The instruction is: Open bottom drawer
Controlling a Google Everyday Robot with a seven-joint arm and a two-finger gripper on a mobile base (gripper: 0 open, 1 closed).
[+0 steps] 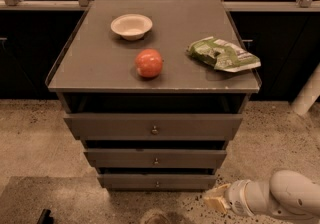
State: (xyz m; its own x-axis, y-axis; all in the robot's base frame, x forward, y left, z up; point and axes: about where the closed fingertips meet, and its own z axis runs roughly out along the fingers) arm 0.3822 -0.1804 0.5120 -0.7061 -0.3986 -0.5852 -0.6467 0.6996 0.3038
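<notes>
The bottom drawer (pixel 157 181) is the lowest and narrowest of three dark grey drawer fronts, with a tiny round metal knob (pixel 157 184) at its centre. It looks closed, like the two above it. My gripper (pixel 216 199) is low at the right, just right of and slightly below the bottom drawer's right end, apart from the knob. Its pale yellowish fingertips point left toward the cabinet, on the end of the white arm (pixel 280 200).
On the cabinet top (pixel 100 68) stand a white bowl (pixel 131 26), a red apple (pixel 149 63) and a green snack bag (pixel 223 54). The middle drawer (pixel 156 158) and top drawer (pixel 154 127) sit above. Speckled floor (pixel 30 138) surrounds the cabinet; a white post (pixel 307 93) stands at right.
</notes>
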